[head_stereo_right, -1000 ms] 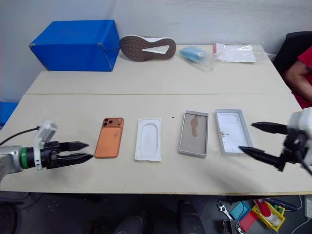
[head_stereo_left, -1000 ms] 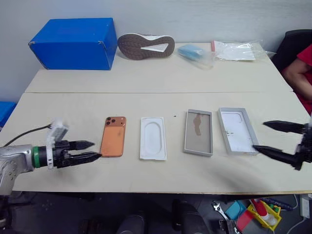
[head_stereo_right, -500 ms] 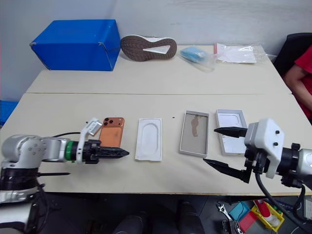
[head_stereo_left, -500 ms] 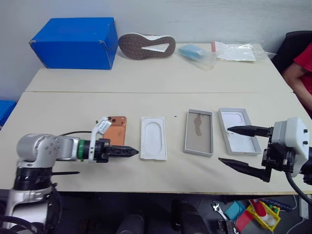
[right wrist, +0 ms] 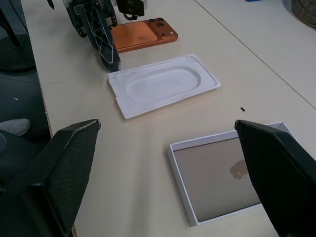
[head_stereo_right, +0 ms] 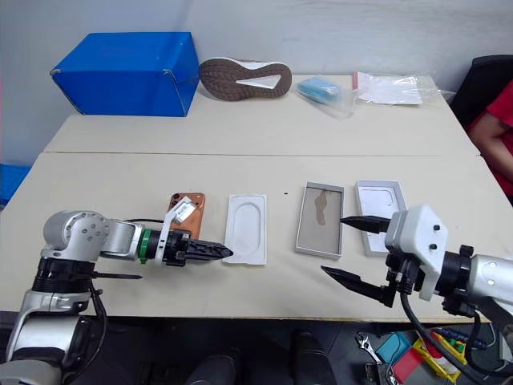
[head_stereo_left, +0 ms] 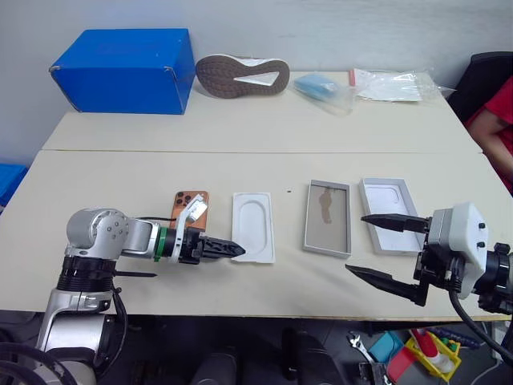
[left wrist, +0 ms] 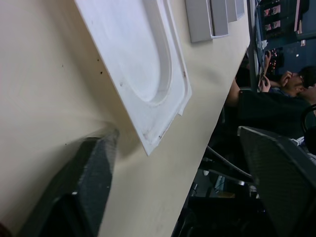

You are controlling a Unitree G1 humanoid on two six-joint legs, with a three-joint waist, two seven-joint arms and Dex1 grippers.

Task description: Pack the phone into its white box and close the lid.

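Note:
The orange phone (head_stereo_left: 192, 202) lies back up on the table left of centre, its near end hidden under my left wrist. My left gripper (head_stereo_left: 232, 250) reaches low over the table past the phone, tips at the near left corner of the flat white insert (head_stereo_left: 252, 227). In the left wrist view its fingers (left wrist: 94, 182) stand apart, open and empty. The white box (head_stereo_left: 327, 216) with its tan floor sits right of centre, the lid (head_stereo_left: 390, 215) beside it, inside up. My right gripper (head_stereo_left: 355, 244) hovers open in front of the box and lid, holding nothing.
A big blue box (head_stereo_left: 120, 70), a shoe sole up (head_stereo_left: 240, 74) and plastic bags (head_stereo_left: 385, 83) lie on the far table. A person in red (head_stereo_left: 493, 112) sits at the right. The table's front edge (head_stereo_left: 264, 315) runs just below both grippers.
My left gripper swept right from beside the phone to over its near end, rolling as it went. My right gripper came in from the right edge to in front of the box and lid.

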